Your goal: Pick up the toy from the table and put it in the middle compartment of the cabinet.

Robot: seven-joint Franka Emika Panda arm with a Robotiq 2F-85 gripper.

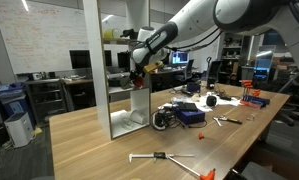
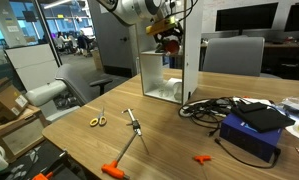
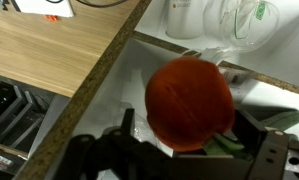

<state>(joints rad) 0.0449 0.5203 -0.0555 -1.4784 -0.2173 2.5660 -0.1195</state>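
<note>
The red roundish toy (image 3: pixel 189 100), with a bit of green (image 3: pixel 225 146) under it, fills the wrist view and lies on a white shelf board (image 3: pixel 114 95). My gripper (image 3: pixel 189 124) is open, one finger (image 3: pixel 126 120) on each side of the toy, with small gaps showing. In both exterior views the gripper (image 1: pixel 140 66) (image 2: pixel 169 34) reaches into the middle compartment (image 1: pixel 129 80) of the white cabinet (image 1: pixel 117 110) (image 2: pixel 193 62), and the toy (image 1: pixel 137 73) (image 2: pixel 170 43) shows as a red spot at its tip. The cabinet stands on the wooden table (image 1: pixel 99 150) (image 2: pixel 164 150).
A blue box (image 1: pixel 192 115) (image 2: pixel 251 131) with black cables lies beside the cabinet. A long thin tool (image 1: pixel 155 156) (image 2: pixel 132 124), scissors (image 2: pixel 97 121) and small orange pieces (image 2: pixel 202 159) (image 1: pixel 207 173) sit near the table's front. Red-orange items (image 1: pixel 252 98) stand at the far end.
</note>
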